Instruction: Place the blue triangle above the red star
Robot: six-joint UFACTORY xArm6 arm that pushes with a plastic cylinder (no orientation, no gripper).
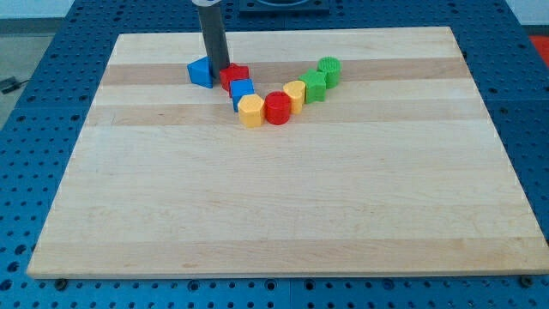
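Blue triangle (pixel 201 73) near table's (pixel 283 215) top edge, left of centre, touching or just beside red star (pixel 234 77) to its right. Tip (pixel 220 69) of rod down between the two, at their top side; contact w/ either unclear. No end effector jaws, just rod, so open/closed can't tell. Below star: blue cube (pixel 242 92), then yellow block (pixel 251 111), red cylinder (pixel 277 109), yellow block (pixel 295 94), green block (pixel 314 85), green cylinder (pixel 329 70), curving up to view's right.
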